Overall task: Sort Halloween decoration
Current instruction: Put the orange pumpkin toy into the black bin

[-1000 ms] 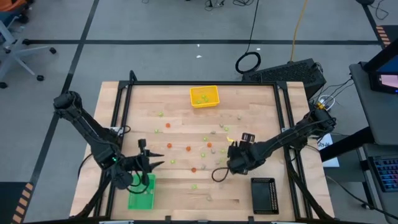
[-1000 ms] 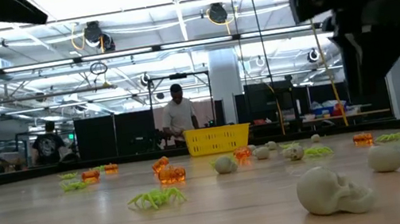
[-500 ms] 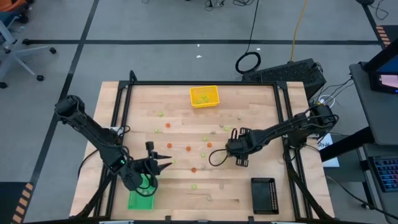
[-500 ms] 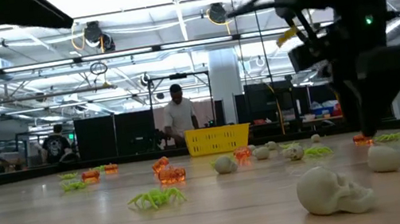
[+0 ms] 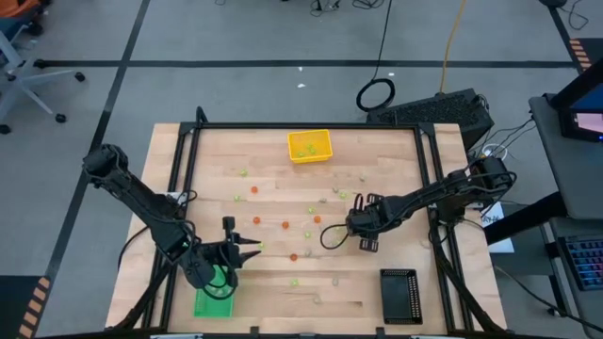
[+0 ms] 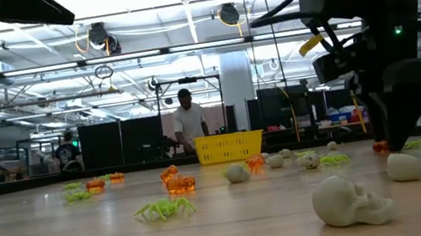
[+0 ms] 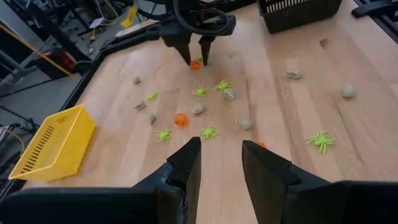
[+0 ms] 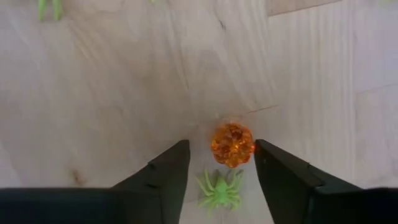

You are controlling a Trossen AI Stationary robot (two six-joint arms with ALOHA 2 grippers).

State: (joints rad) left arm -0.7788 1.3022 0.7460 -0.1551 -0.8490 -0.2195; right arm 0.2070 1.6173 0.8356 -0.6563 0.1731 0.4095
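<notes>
Tiny Halloween pieces lie scattered on the wooden table (image 5: 396, 151): orange pumpkins, light green spiders and pale skulls. My right gripper (image 8: 222, 145) points down at the table right of centre (image 5: 361, 229), open. One finger stands on each side of an orange pumpkin (image 8: 232, 144), and a green spider (image 8: 221, 188) lies between the fingers behind it. My left gripper (image 7: 221, 149) hovers open and empty over the near left (image 5: 247, 250), just beyond the green tray (image 5: 213, 299). My right gripper comes from above with its fingers either side of the orange pumpkin (image 8: 249, 146), which rests on the table. The pumpkin sits close to one finger (image 8: 273, 168); whether that finger touches it I cannot tell.
A yellow tray (image 5: 309, 145) with a few pieces stands at the far middle, and a black tray (image 5: 399, 296) at the near right. In the low view a pale skull (image 6: 351, 200), a pale ball (image 6: 404, 165) and a green spider (image 6: 164, 209) lie near the front. People stand in the room behind.
My right gripper has come down from well above the table until its fingertips stand at the tabletop around the orange pumpkin. My left gripper has shifted a little toward the table's right and near edge, then held still.
</notes>
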